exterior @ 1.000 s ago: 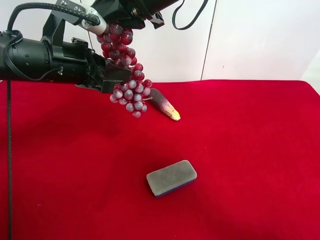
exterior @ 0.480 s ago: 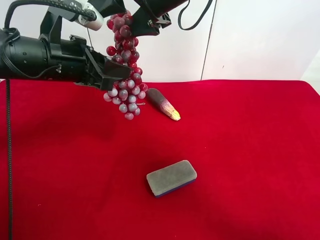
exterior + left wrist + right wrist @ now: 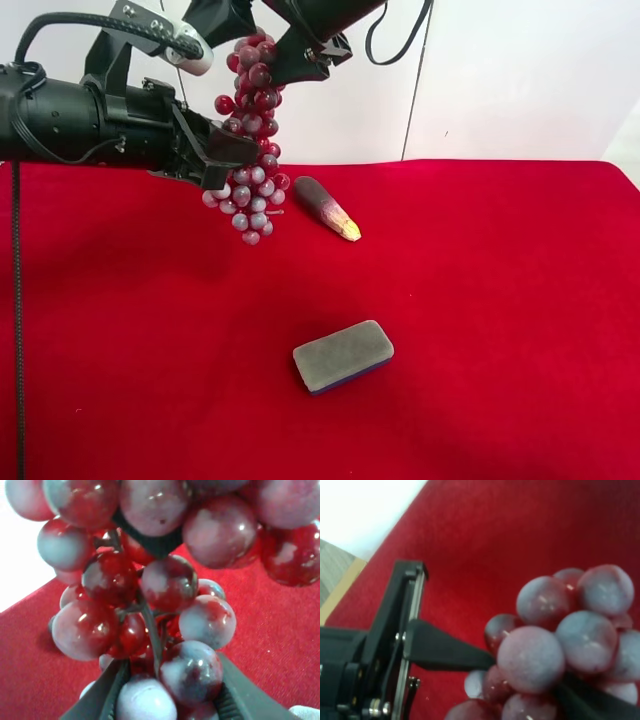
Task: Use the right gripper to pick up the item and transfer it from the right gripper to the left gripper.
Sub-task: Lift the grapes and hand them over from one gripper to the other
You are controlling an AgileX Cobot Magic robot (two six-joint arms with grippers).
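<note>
A bunch of red-purple grapes point(image 3: 250, 150) hangs in the air above the red tablecloth point(image 3: 480, 300). My right gripper point(image 3: 275, 52), on the arm reaching in from the top, is open at the top of the bunch; close-up grapes point(image 3: 555, 635) fill the lower right of the right wrist view. My left gripper point(image 3: 232, 155), on the black arm at the exterior high view's left, is shut on the bunch's middle. In the left wrist view the grapes point(image 3: 165, 585) hang between its two fingers point(image 3: 102, 695). The left gripper also shows in the right wrist view point(image 3: 445, 652).
A dark purple eggplant-like item with a yellow tip point(image 3: 325, 207) lies on the cloth just behind and right of the bunch. A grey-topped eraser block point(image 3: 343, 356) lies nearer the front, in the middle. A white wall stands behind the table.
The bunch has swung left and its lower end now hangs further left. The right arm has shifted slightly down and right.
</note>
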